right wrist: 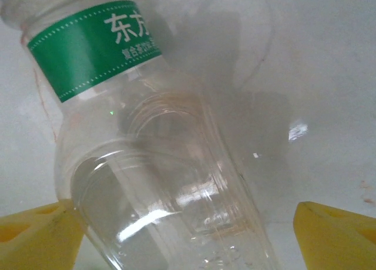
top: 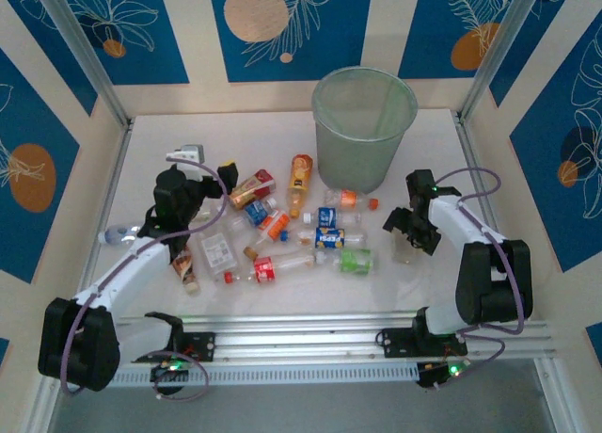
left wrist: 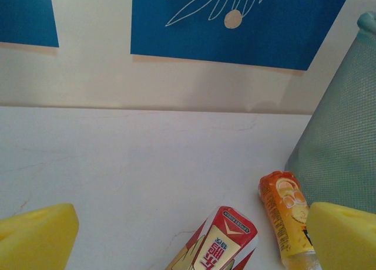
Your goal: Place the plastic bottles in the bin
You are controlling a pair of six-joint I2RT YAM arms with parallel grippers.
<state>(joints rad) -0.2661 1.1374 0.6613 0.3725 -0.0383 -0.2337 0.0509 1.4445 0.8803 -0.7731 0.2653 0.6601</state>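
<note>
I'm seeing bright, even, diffuse light on the white table (top: pixel 245 141), with only faint soft shadows. My overhead picture is slightly soft and grainy. In the right wrist view, the clear bottle (right wrist: pixel 158 182) between the jaws carries white glare streaks and casts a grey shadow beyond them. Both wrists' jaws look blurred, close up.

The clear bottle (right wrist: pixel 154 182) carries a green label (right wrist: pixel 88 47) with large white characters 东方; the smaller white line beneath is too blurred to read. The red carton (left wrist: pixel 220 246) bears red Chinese characters on cream, unreadable. From above, all labels are too small to read
</note>
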